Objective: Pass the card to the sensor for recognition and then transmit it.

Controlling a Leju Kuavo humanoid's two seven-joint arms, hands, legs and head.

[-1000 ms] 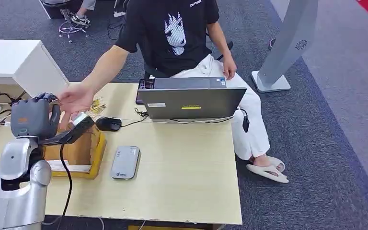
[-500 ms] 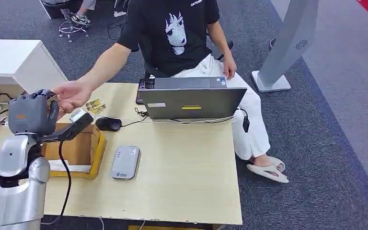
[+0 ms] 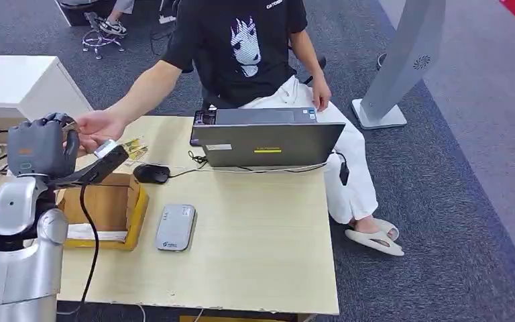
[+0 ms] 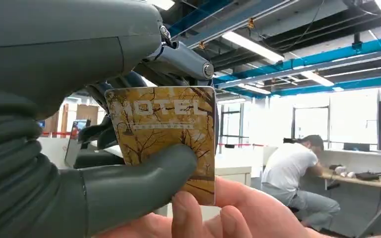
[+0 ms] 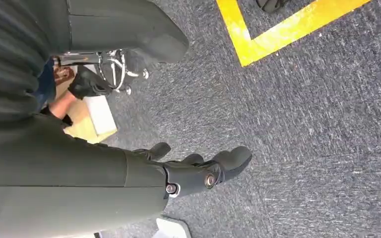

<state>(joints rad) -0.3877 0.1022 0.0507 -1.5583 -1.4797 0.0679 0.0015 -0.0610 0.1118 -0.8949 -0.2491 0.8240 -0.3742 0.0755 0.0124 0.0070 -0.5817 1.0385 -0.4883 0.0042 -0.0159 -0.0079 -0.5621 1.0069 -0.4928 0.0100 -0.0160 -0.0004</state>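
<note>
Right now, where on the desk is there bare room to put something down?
Free: the desk between the card reader, the laptop and the near edge. Crowded: the far left corner, with the cardboard box, mouse and loose cards.

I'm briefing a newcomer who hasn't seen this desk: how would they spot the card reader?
On the light wooden table, look in front of the grey laptop, toward the robot. The card reader lies flat just right of the yellow-edged cardboard box. It is a silver-grey slab with rounded corners, unlike the black mouse behind it.
</note>
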